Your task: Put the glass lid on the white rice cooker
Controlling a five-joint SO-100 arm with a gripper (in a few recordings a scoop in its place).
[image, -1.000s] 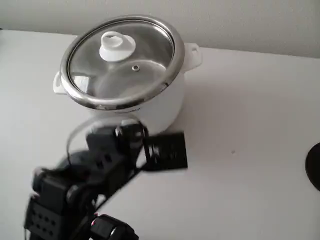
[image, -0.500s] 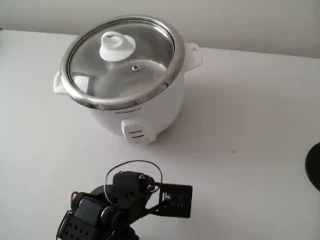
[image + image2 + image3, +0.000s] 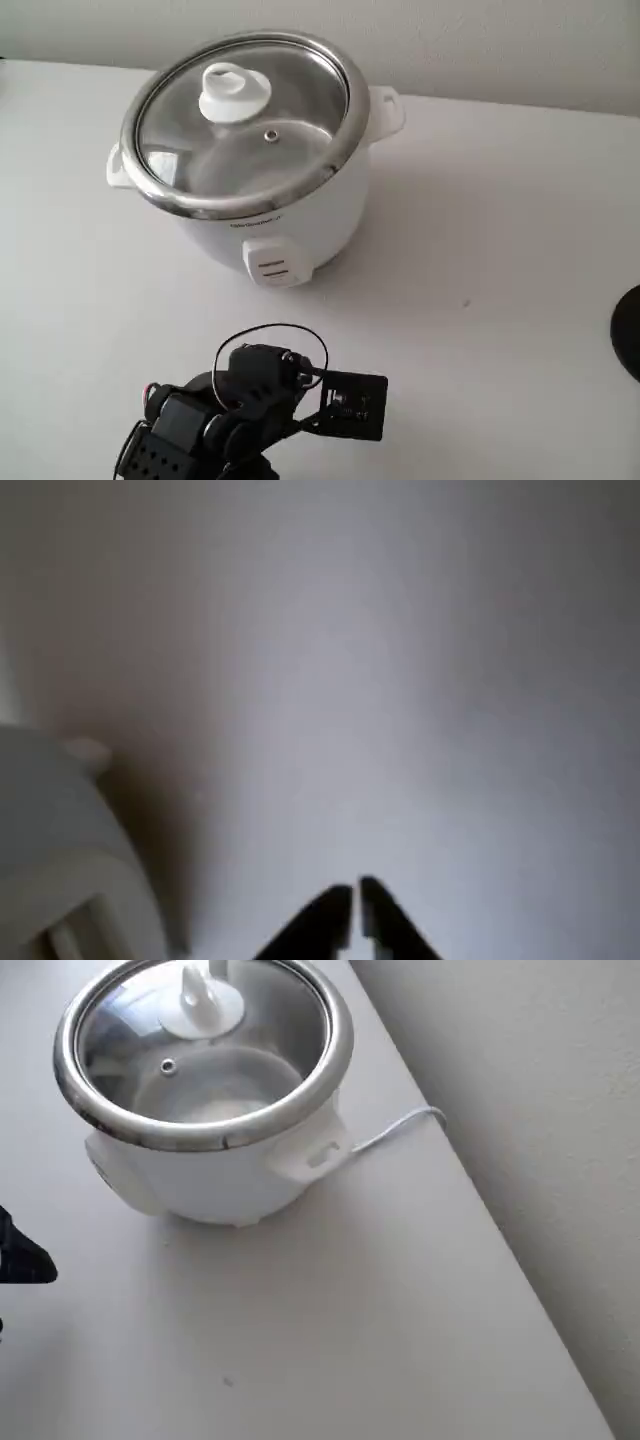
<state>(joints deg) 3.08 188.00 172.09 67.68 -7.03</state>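
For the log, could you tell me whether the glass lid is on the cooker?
On: the glass lid sits level on the white rice cooker, its metal rim meeting the pot's rim all round.

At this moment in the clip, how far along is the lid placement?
It looks done: the glass lid sits level on the white rice cooker, its metal rim matching the pot's rim all round in both the fixed and overhead views. The gripper holds nothing, its fingertips nearly touching above bare table, clear of the cooker. Nothing visible is left to place.
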